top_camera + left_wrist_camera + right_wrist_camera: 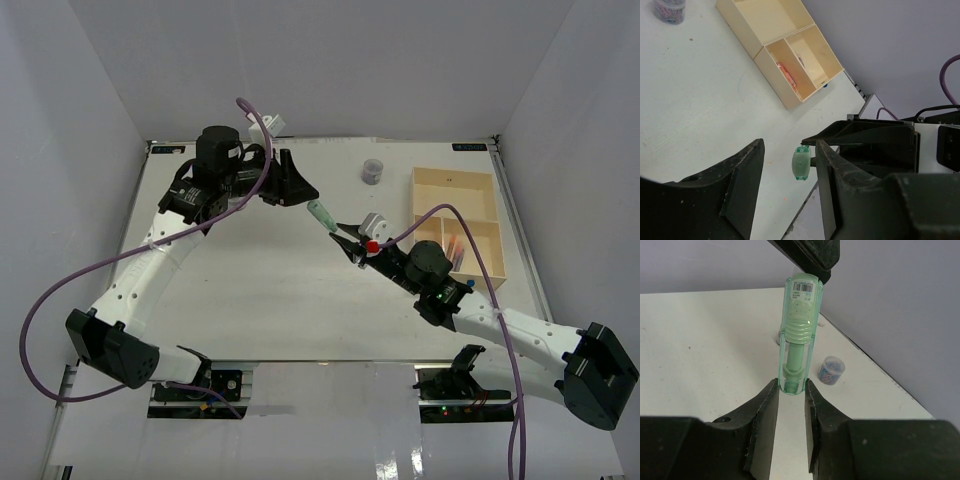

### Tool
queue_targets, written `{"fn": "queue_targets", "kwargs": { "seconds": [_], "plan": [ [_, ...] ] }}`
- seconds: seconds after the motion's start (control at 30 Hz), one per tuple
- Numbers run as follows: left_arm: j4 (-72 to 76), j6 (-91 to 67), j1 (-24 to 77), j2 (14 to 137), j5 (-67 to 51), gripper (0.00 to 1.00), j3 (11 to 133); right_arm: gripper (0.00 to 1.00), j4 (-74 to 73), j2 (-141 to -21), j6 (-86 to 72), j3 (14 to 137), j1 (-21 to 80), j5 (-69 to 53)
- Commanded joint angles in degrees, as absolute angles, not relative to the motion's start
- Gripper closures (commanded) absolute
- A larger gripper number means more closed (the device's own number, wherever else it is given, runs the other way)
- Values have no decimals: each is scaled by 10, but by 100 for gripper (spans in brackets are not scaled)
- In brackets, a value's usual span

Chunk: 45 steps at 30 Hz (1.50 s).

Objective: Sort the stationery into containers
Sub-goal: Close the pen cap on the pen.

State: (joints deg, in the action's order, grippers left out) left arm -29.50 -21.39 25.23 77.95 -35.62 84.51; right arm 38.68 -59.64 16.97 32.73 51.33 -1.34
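Note:
A translucent green eraser stick (322, 215) is held in the air over the table's middle. My right gripper (347, 238) is shut on its lower end; the right wrist view shows the stick (799, 325) pinched between my fingertips (791, 387). My left gripper (303, 192) is open around the stick's upper end; in the left wrist view the stick (801, 164) shows end-on between the spread jaws (790, 150), close to the right finger. The beige wooden tray (455, 180) stands at the right; a pink item (455, 245) lies in a small compartment.
A small round pot of coloured clips (372, 171) stands left of the tray, also in the right wrist view (831, 370) and the left wrist view (670, 10). The tray (770, 65) shows the pink item (786, 75). Grey walls surround the table.

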Motion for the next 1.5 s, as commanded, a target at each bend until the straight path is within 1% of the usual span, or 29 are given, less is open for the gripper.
{"fn": "queue_targets", "kwargs": {
  "seconds": [0.0, 0.1, 0.33, 0.83, 0.93, 1.1, 1.47],
  "plan": [
    [-313, -195, 251, 768, -388, 45, 866, 92, 404, -601, 176, 345, 510, -18],
    [-316, -193, 251, 769, -395, 46, 859, 92, 404, -606, 177, 349, 510, -20],
    [-320, -185, 251, 768, -396, 56, 857, 92, 404, -617, 180, 358, 510, -20],
    [-337, -179, 251, 776, -380, 56, 850, 92, 404, -623, 178, 369, 510, -20],
    [-337, -178, 251, 778, -379, 59, 851, 92, 405, -625, 178, 370, 510, -19],
    [-337, -178, 252, 777, -383, 67, 848, 92, 410, -627, 175, 377, 511, -17],
    [-345, -180, 257, 778, -381, 69, 826, 92, 424, -632, 180, 413, 510, -5]
  ]
}}
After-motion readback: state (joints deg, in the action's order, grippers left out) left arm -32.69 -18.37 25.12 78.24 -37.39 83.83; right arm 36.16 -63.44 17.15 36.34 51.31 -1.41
